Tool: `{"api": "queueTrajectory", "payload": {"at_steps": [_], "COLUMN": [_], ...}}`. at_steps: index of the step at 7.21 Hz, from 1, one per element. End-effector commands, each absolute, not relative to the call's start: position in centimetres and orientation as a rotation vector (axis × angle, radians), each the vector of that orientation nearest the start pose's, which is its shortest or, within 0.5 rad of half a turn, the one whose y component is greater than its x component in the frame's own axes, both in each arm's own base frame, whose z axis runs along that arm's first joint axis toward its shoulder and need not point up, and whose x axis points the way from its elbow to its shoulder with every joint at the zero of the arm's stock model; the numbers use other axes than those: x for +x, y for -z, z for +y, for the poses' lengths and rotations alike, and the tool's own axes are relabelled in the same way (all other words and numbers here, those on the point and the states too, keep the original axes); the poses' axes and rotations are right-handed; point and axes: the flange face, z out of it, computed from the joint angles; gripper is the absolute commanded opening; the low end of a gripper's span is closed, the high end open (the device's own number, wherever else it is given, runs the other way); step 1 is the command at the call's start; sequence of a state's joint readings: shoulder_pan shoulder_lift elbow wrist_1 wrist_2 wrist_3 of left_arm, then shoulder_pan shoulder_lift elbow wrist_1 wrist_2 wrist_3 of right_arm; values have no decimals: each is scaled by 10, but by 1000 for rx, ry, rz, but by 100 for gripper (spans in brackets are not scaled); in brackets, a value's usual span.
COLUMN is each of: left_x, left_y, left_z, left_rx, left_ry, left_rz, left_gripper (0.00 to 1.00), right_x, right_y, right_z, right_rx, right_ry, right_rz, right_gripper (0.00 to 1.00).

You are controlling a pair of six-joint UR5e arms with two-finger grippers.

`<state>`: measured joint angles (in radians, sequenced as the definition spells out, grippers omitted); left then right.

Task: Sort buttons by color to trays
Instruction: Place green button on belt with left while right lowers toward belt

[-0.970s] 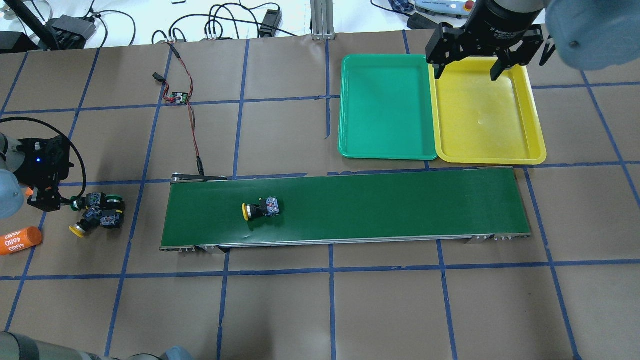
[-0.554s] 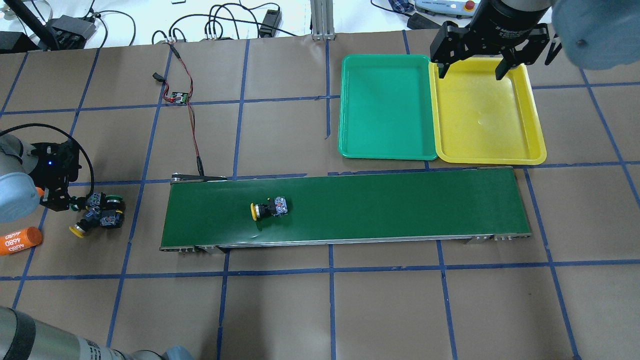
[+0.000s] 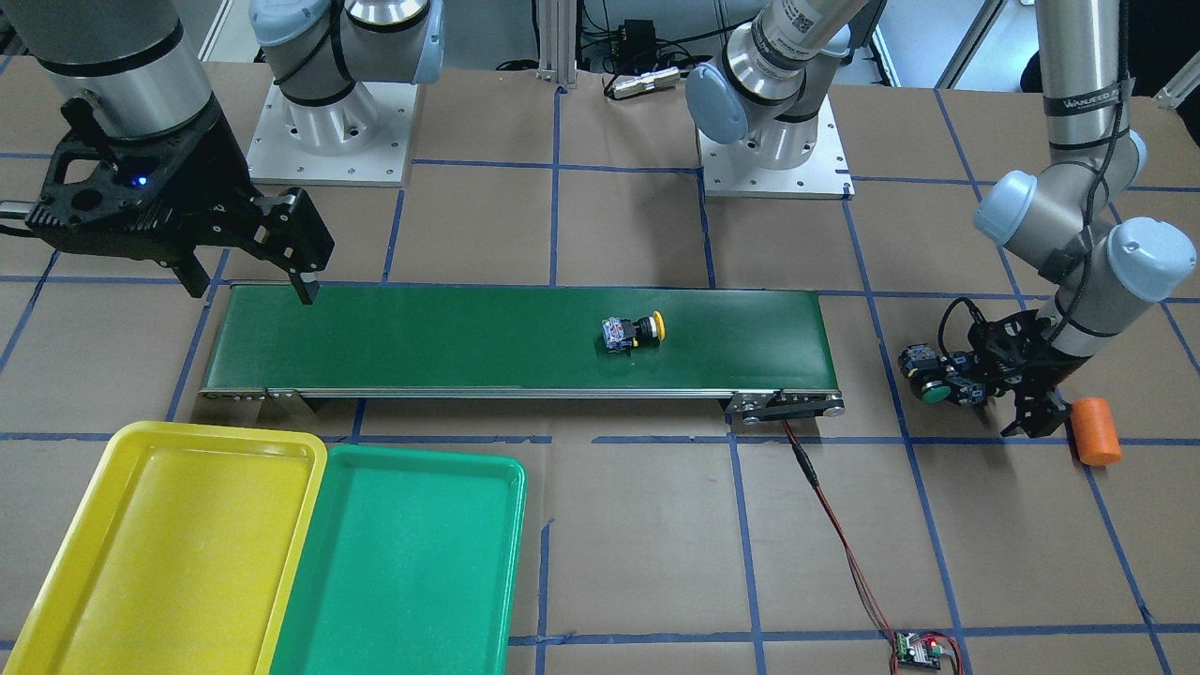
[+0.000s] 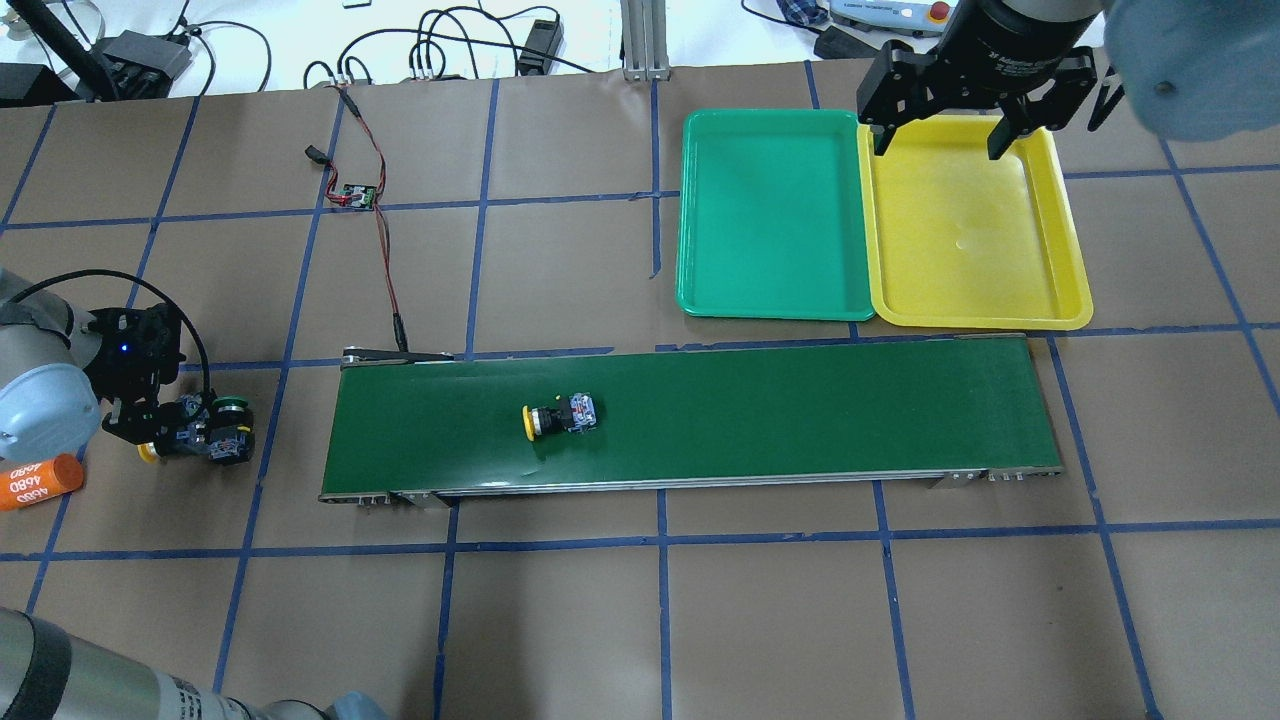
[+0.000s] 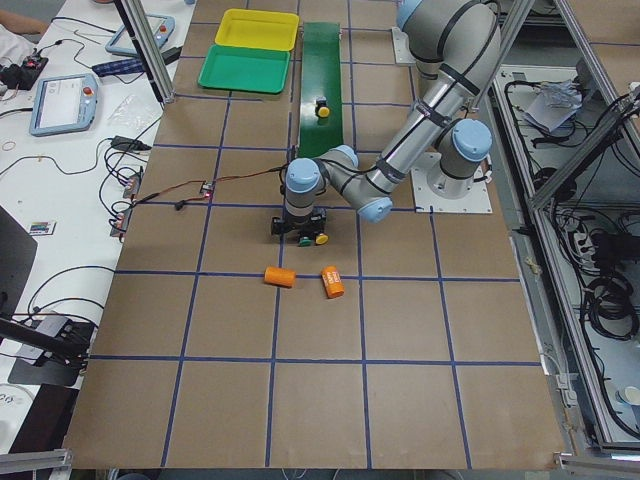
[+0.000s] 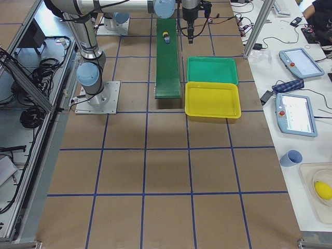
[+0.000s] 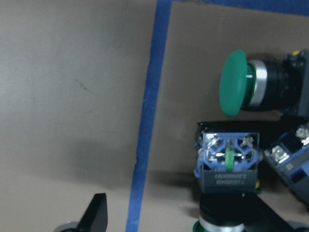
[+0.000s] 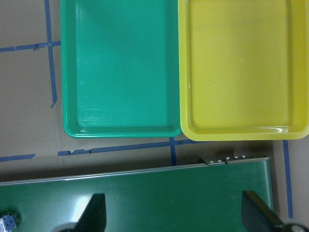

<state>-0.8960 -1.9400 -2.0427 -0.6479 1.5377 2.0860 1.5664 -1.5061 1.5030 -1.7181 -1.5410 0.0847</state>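
One yellow-capped button (image 4: 560, 415) lies on its side on the conveyor belt (image 4: 800, 410), left of its middle; it also shows in the front view (image 3: 635, 332). A cluster of buttons (image 4: 210, 432) lies on the table left of the belt, with a green cap (image 7: 239, 83) showing. My left gripper (image 4: 165, 425) is low at this cluster and open; a blue-bodied button (image 7: 227, 164) lies just ahead of its fingers (image 7: 96, 215). My right gripper (image 4: 935, 135) is open and empty, high above the belt's right end. The green tray (image 4: 770, 215) and yellow tray (image 4: 970, 225) are empty.
An orange cylinder (image 4: 35, 482) lies just left of the left gripper; a second orange cylinder (image 5: 278, 277) lies nearby. A small circuit board (image 4: 356, 194) with a red wire runs to the belt's left end. Cables lie beyond the table's far edge.
The yellow-capped button has travelled to the right along the belt. My left gripper has moved down, onto the button cluster. The right gripper has barely moved.
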Motion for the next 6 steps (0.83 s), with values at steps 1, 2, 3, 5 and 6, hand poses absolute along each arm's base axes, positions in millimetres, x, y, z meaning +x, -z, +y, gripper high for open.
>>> {"api": "queueTrajectory", "payload": {"at_steps": [1,2,3,5,6], "left_x": [211,198,201,198,200], "left_y": [-172,-161,-160,-167,-169], "left_z": [-486,-477,-478,-485,-485], "left_rx": [2001,1998,1986,1983,1977], "left_ry": [73,72,76,155,150], "left_rz": [2347,2391,2392,2376,2372], "left_gripper": [100,100,100,4,0], "right_x": [136,141,144,147,147], "right_y": [-524,-524,-519,-518,-516], "right_z": [-519,-516,-514,-507,-505], "right_rx": [135,125,77,-326,-651], "right_ry": [256,244,196,168,178], "right_rz": [3084,3055,3034,2998,2958], "right_gripper": [100,100,100,100,100]}}
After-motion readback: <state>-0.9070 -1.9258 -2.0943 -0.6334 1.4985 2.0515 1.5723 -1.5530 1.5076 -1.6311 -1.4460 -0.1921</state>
